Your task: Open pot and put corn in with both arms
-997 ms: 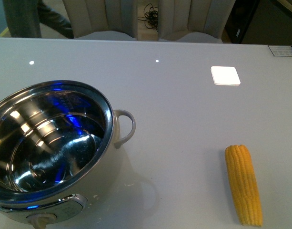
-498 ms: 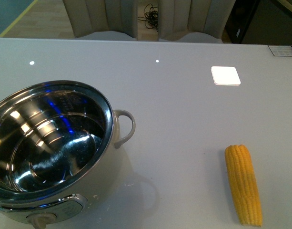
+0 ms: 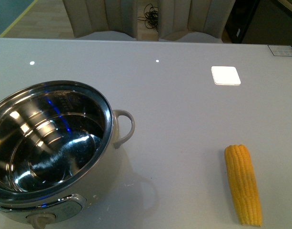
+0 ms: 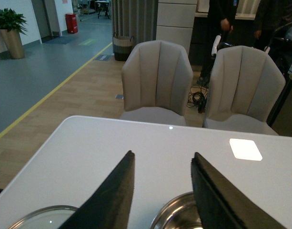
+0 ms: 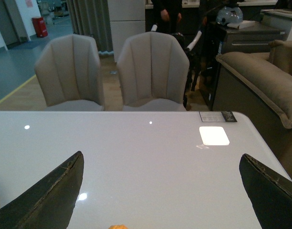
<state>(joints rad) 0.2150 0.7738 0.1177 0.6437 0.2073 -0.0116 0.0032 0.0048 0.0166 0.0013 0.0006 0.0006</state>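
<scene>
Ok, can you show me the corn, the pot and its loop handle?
corn [image 3: 244, 185], front view, middle of the cob.
pot [image 3: 65, 84], front view, far steel rim.
loop handle [image 3: 132, 125], front view, outer curve of the loop.

**Left gripper closing above the pot's rim**

We see the left gripper [image 4: 164, 154] with its two black fingers [image 4: 112, 195] closing and nothing between them. In the gap, close under the fingers, shows the shiny steel rim of the pot [image 4: 176, 212]. Outside one finger lies the round edge of the lid [image 4: 41, 215], flat on the white table [image 4: 88, 152]. Beyond the fingertips a bright square patch of light [image 4: 246, 149] sits on the tabletop, and past the far edge stand two pale chairs [image 4: 157, 81] side by side.
</scene>
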